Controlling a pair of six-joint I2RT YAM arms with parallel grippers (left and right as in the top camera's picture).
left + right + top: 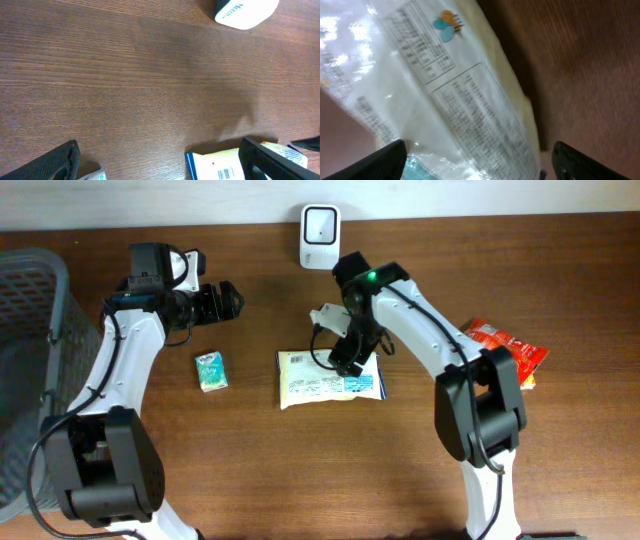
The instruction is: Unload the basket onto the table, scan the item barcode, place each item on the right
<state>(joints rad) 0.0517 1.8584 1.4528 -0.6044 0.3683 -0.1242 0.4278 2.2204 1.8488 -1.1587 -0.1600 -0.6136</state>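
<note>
The white packet [310,385] lies flat on the bench [300,470], printed face up, in front of the white scanner [320,230] and well apart from it. Its long side runs left to right. From the left wrist camera a barcode [226,173] shows on a corner of the packet, facing up. In the right wrist view the wrapper is glossy, with tables of small print and a little bee drawing.

The right pincer [345,358] hangs over the packet's right half, between the scanner and the packet's near edge. Its jaws are spread wide: in the right wrist view the two dark fingers [380,162] stand at opposite edges of the picture with the packet under them. Neither finger is closed on it. Whether the tips touch the wrapper I cannot tell.

The left pincer [228,300] is to the left of the scanner and a little nearer the front. Its jaws are also wide, with only bare wood between them.

A small teal box [210,370] lies on the bench in front of the scanner and off to its left, apart from the packet. A red snack bag [510,352] lies far to the scanner's right, beside the right arm. A grey mesh basket [30,330] stands at the far left edge, well apart from the scanner.
</note>
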